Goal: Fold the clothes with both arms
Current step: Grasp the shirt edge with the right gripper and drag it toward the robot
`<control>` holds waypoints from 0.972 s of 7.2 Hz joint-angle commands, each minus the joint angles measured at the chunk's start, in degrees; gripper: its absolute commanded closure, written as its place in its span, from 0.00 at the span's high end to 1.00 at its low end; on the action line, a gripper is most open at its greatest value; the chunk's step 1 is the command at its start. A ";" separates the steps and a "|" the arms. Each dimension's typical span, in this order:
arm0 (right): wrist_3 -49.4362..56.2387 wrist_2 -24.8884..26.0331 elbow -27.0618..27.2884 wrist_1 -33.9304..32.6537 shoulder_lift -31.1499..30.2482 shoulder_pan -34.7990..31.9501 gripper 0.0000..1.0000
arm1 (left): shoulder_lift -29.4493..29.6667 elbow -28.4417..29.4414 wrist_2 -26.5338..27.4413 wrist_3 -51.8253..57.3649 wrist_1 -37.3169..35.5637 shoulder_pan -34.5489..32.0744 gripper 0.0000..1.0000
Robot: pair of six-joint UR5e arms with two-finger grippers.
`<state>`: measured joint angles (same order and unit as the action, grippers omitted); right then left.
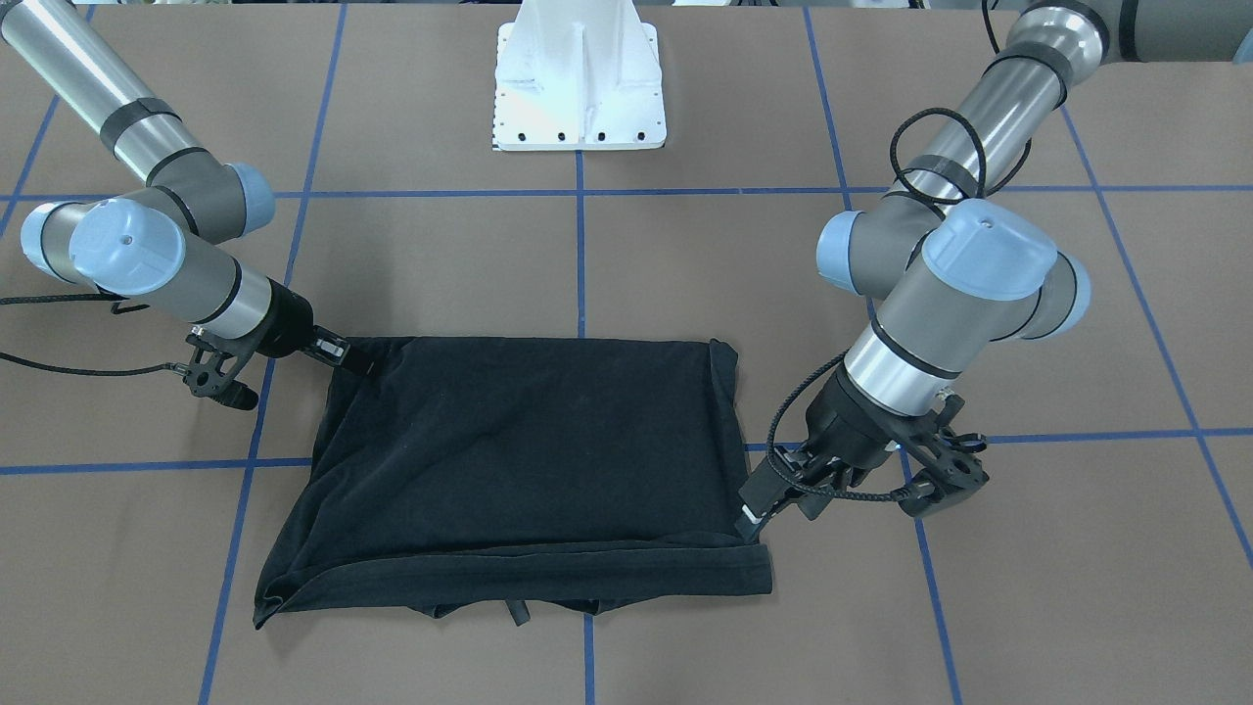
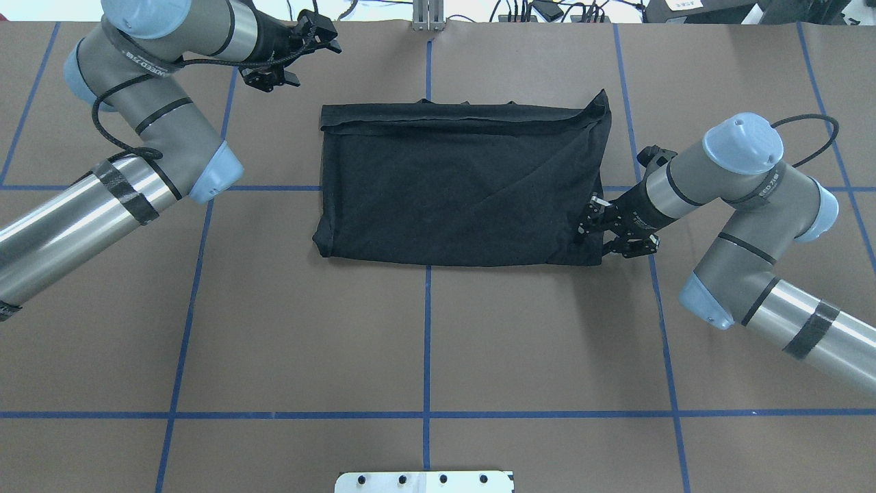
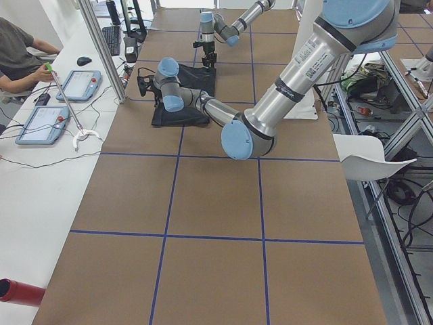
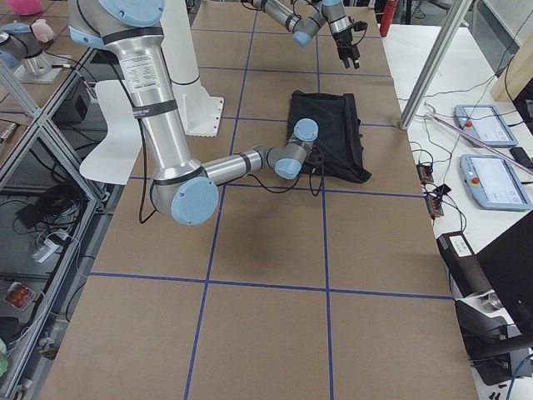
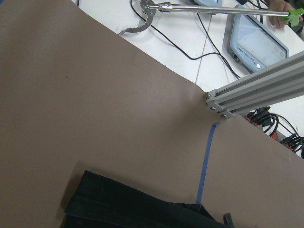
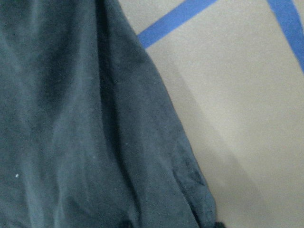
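Overhead, right gripper point(image 2: 587, 222) closing on the T-shirt point(image 2: 458, 185) edge; left gripper point(image 2: 321, 38), open; left-side view alone showed a person point(image 3: 17, 51); brown, blue-taped table point(image 2: 308, 329).

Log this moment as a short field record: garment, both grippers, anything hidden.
garment: black T-shirt, folded into a rough rectangle, lying on the table
right gripper: at the shirt's robot-side corner, touching cloth; jaws closing
left gripper: appears to hang above the far corner on its side; jaws open
graphic: not visible
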<state>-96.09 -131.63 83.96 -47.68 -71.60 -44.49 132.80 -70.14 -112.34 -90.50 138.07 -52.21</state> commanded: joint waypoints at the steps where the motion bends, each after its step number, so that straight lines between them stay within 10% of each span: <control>1: 0.03 -0.03 4.42 0.04 -2.73 1.15 0.00 | 0.00 0.00 0.01 -0.03 0.00 -0.09 0.99; 4: 0.72 -2.22 20.58 0.22 -12.58 4.31 0.00 | 0.00 0.00 0.01 -0.03 0.00 -0.09 0.99; 7: 0.82 -16.60 22.30 0.40 -8.68 8.70 0.00 | 0.09 -0.44 -0.08 -0.03 -0.43 0.00 0.99</control>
<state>-94.89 -142.89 105.92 -47.23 -82.76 -37.76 132.88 -70.42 -112.34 -90.53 137.89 -52.28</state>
